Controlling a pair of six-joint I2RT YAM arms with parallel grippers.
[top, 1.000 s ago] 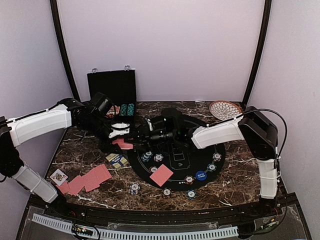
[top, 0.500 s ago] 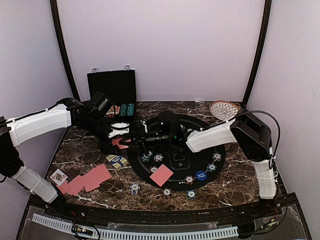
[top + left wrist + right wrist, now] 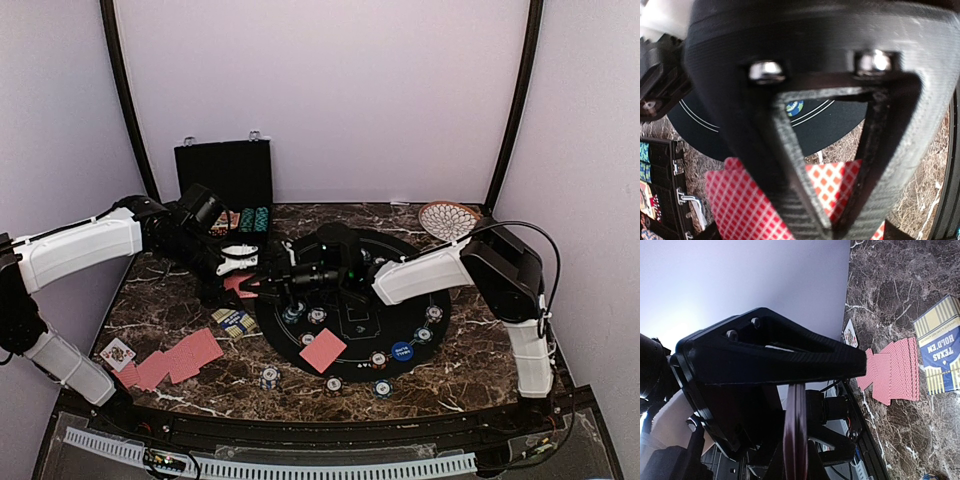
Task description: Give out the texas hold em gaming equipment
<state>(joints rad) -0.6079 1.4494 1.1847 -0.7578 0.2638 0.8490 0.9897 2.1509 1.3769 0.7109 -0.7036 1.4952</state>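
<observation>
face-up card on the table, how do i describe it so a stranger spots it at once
Look at the near left corner of the marble table, where a row of red-backed cards lies spread outside the round black mat. The face-up card sits at the left end of that row. It alone shows a white face with a picture; its neighbours all show red backs.

Marble table (image 3: 480,350), black mat (image 3: 395,315), red-backed cards (image 3: 185,358)
</observation>
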